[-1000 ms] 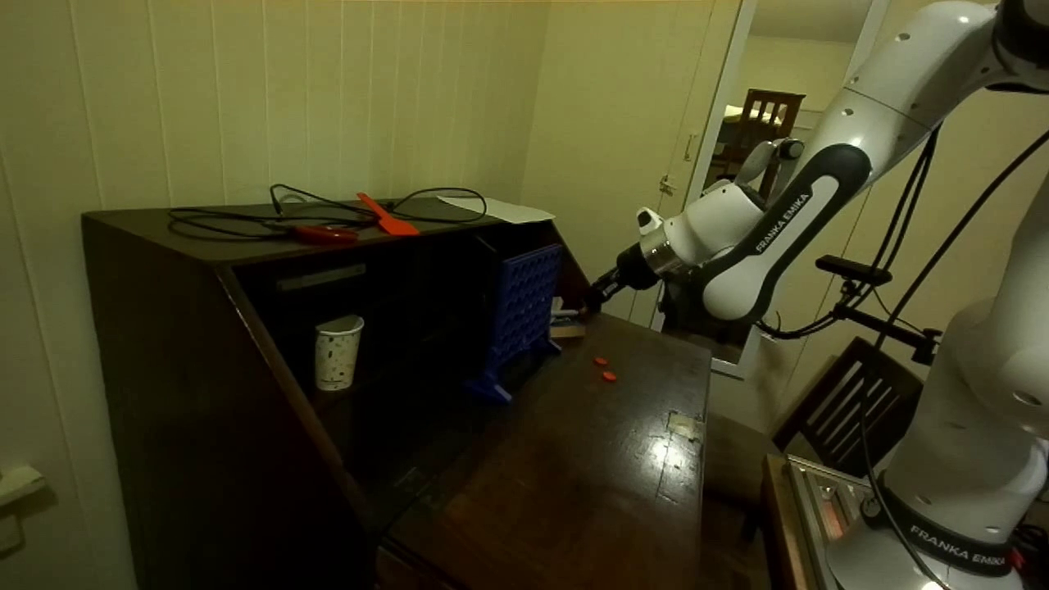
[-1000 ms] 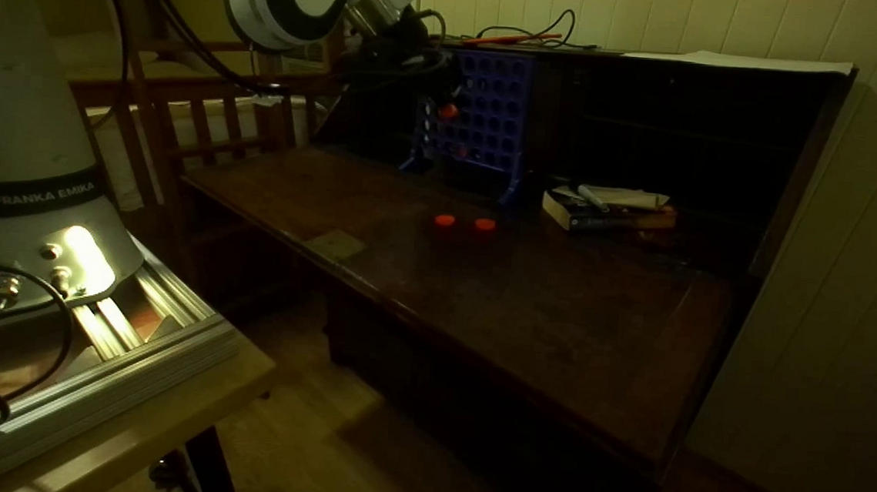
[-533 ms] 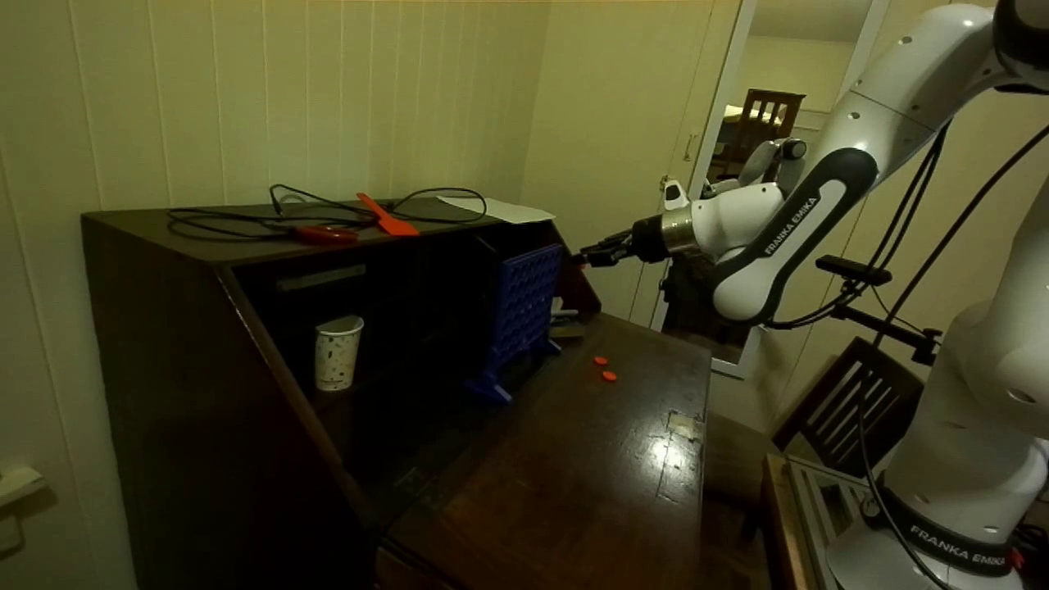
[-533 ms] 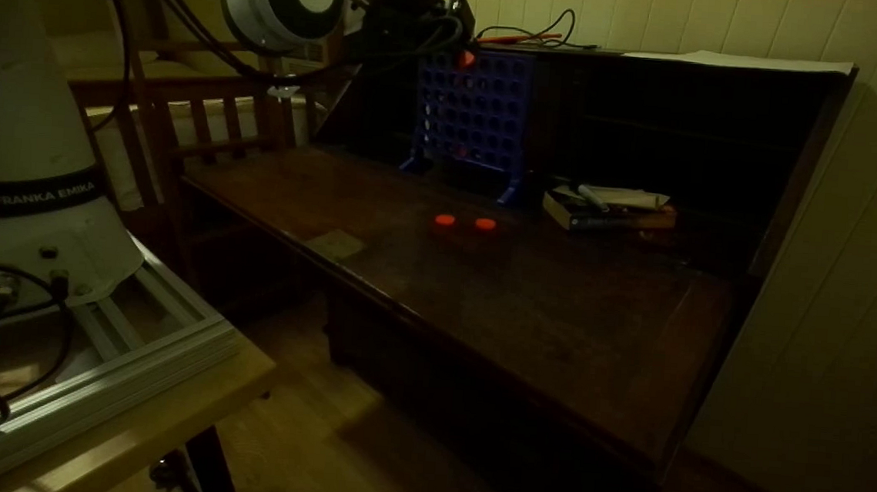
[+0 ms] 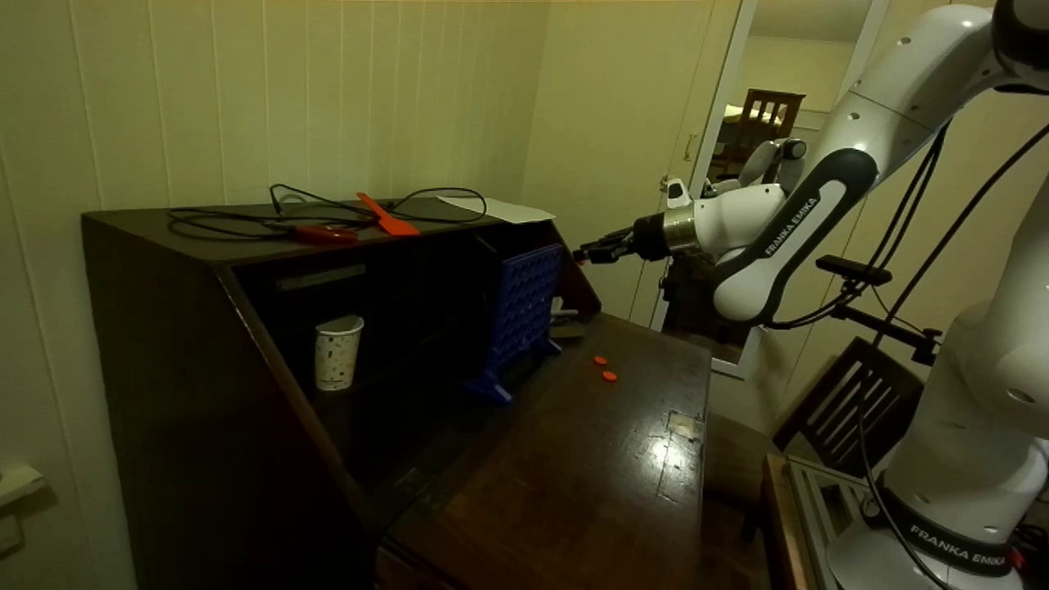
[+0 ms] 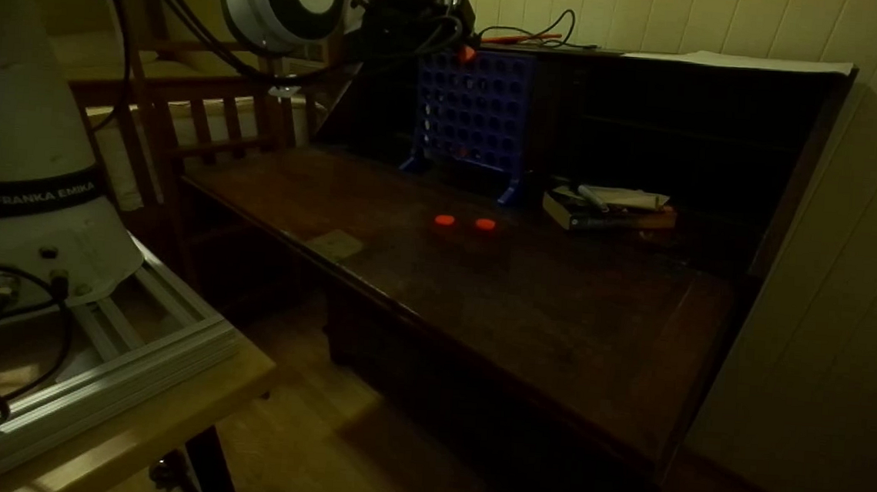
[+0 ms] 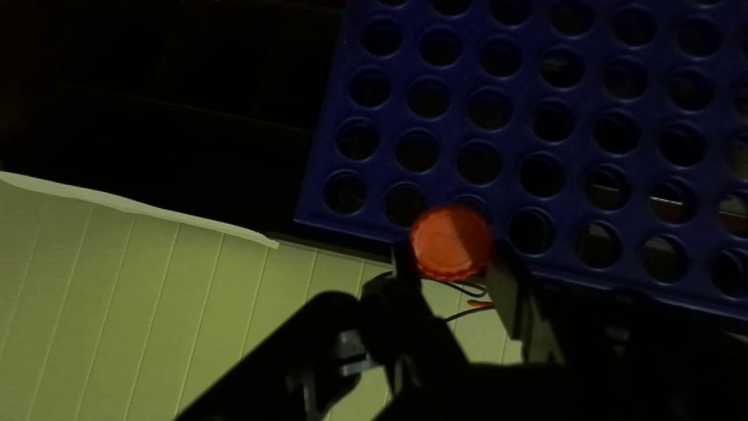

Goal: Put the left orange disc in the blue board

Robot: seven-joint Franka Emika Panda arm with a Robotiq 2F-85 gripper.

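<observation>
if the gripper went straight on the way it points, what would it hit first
Likely the blue board, near its top edge, with the orange disc in the gripper touching first; depth is unclear, so it might pass above.

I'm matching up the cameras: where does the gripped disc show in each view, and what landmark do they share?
In an exterior view: the gripped disc, a tiny red sliver slightly right of and above centre.
In an exterior view: the gripped disc, high up, just right of centre.
Wrist view: the gripped disc, its round face right of and slightly below centre.
Shared landmark: the board, in all three.
</observation>
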